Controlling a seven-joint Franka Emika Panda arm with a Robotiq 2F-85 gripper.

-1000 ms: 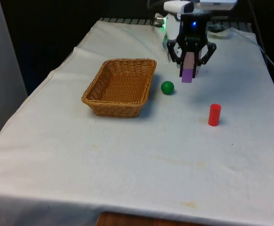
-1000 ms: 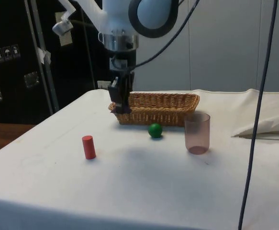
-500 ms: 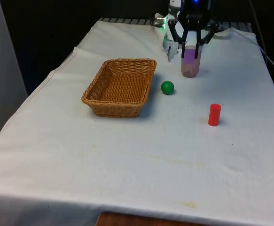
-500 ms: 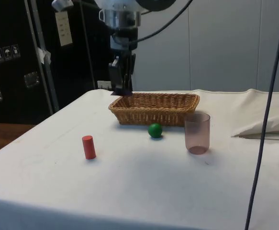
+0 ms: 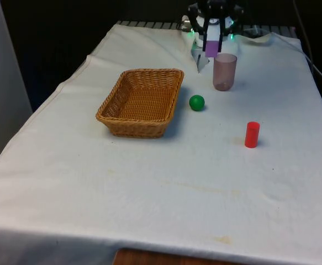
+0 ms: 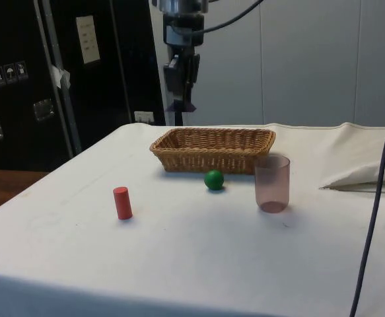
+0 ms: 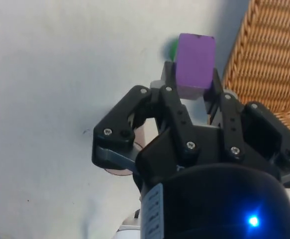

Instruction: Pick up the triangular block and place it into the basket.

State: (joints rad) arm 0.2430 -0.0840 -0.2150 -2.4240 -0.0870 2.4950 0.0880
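Observation:
My gripper (image 5: 211, 45) hangs high above the table, shut on a purple block (image 5: 211, 48) that sticks out below the fingers. The wrist view shows the block (image 7: 195, 65) as a flat purple face clamped between the two black fingers (image 7: 170, 82). From the side, the gripper (image 6: 181, 102) is well above the wicker basket (image 6: 213, 146), near its far end. In the front view the basket (image 5: 115, 119) sits left of the gripper, and its woven wall (image 7: 269, 59) lies beside the block in the wrist view.
A green ball (image 5: 196, 102) lies just right of the basket. A pink translucent cup (image 5: 224, 72) stands below and right of the gripper. A red cylinder (image 5: 252, 134) stands further right and nearer. A crumpled white thing (image 6: 367, 177) lies beside the cup.
The gripper has risen steadily with the purple block held in it, from well above the cloth to high over the table, drifting slightly towards the basket.

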